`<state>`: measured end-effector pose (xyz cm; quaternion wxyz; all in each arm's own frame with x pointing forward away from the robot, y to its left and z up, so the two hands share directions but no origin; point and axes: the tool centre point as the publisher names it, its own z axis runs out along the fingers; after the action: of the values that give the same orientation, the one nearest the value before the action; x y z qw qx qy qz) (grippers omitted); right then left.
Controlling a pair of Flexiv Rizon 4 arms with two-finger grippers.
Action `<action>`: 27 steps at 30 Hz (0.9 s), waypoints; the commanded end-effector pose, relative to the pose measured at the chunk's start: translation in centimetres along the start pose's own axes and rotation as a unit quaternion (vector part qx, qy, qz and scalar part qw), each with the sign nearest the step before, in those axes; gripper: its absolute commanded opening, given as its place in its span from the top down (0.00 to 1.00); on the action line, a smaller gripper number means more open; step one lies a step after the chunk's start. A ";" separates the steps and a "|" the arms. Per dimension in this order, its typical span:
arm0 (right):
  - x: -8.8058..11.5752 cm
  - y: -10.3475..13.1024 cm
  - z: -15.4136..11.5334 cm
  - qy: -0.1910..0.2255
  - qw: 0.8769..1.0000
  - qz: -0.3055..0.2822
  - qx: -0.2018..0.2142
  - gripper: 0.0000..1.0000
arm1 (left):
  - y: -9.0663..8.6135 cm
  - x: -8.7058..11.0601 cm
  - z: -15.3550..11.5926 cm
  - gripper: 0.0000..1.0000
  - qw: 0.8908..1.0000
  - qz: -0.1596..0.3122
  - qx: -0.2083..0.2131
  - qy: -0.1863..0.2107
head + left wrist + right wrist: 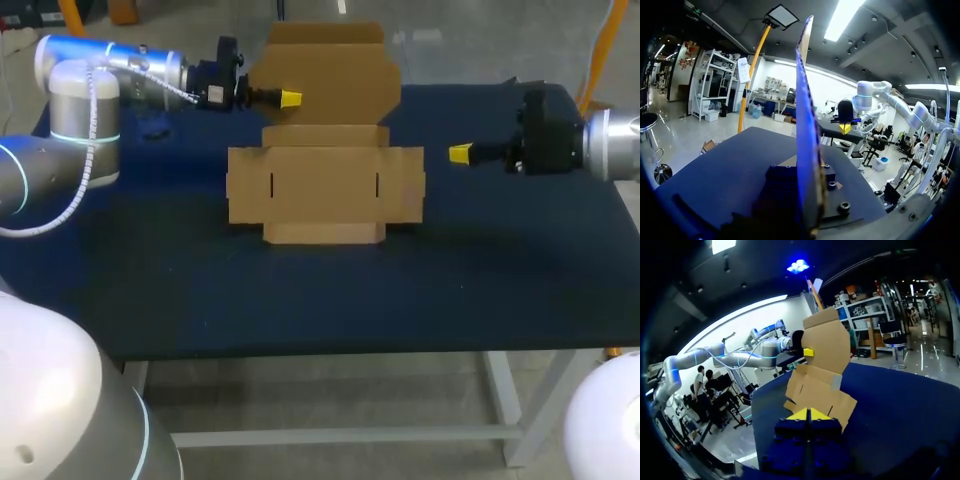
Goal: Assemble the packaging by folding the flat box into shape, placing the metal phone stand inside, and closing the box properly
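1. My left hand (290, 98) is clamped on the lid panel (325, 70) of the cardboard box (325, 195), with a yellow tip pinching the panel at its side edge. In my left wrist view the panel (805, 115) rises edge-on from between my fingers as a thin upright sheet
2. The lid panel is plain brown board with a matte face, clipped corners and a narrower tab along its far edge. It stands up from the rest of the box, ahead of my left hand
3. The rest of the box hangs tilted from the lid panel, off the tabletop (300, 290), below and ahead of my left hand. It is a wide rectangular panel with two narrow slots cut in it, notched flaps at both ends and a short tongue on the front edge
4. My right hand (460, 154) is closed on nothing, its yellow tips pressed together into one wedge. It hangs over the tabletop just beside the box's end flap, not touching it
5. Seen from my right hand (807, 414), the rest of the box (815, 390) hangs straight ahead. The raised lid stands beyond it, with my left hand's yellow tip (808, 352) against the lid's face
6. The tabletop is dark blue, smooth and matte
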<state>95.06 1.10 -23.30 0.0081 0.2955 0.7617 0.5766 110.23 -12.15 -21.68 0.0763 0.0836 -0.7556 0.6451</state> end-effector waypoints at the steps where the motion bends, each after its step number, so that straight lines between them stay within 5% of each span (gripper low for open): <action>1: 0.4 0.0 -0.1 -0.018 1.000 0.000 0.000 1.00 | -0.1 0.2 0.0 1.00 1.000 0.000 0.000 -0.002; 11: 0.9 0.0 0.2 -0.010 1.000 -0.008 -0.001 1.00 | -0.1 0.2 0.0 1.00 1.000 0.000 0.000 -0.002; 27: 3.5 -2.4 -1.8 -0.020 0.995 -0.091 -0.027 1.00 | -2.1 4.5 0.2 1.00 0.999 0.034 0.007 -0.020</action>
<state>91.61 0.72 -23.51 0.0733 0.2322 0.7722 0.5868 107.34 -12.62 -19.57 0.0601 0.0535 -0.7481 0.6587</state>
